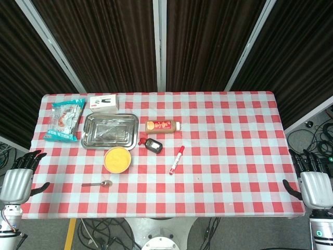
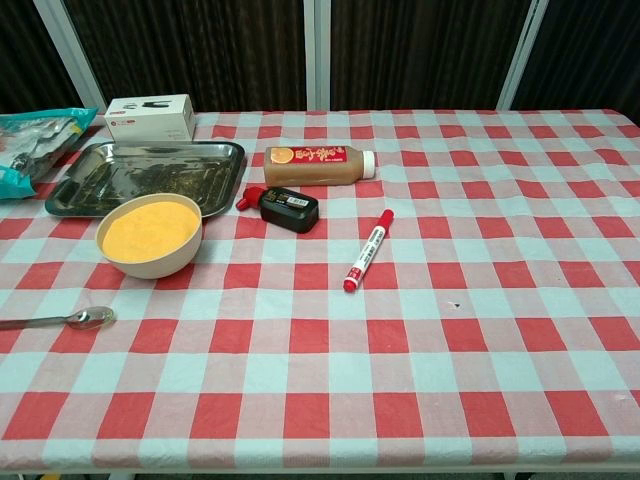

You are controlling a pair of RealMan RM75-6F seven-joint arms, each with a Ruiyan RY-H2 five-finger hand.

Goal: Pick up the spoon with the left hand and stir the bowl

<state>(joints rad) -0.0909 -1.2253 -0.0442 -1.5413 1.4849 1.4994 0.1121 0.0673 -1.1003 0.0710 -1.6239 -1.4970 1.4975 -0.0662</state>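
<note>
Fingers spread and empty, left hand (image 1: pixel 20 177) rests at the table's left edge, apart from the metal spoon (image 1: pixel 98 184) near the yellow-filled bowl (image 1: pixel 117 159); right hand (image 1: pixel 314 182) likewise open.

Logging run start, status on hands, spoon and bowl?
Left hand and right hand open, at the table edges. Spoon flat on cloth, untouched, just front of bowl. Nothing between left hand and spoon.

Head view overhead — chest view low, nearer table (image 2: pixel 480 330)
</note>
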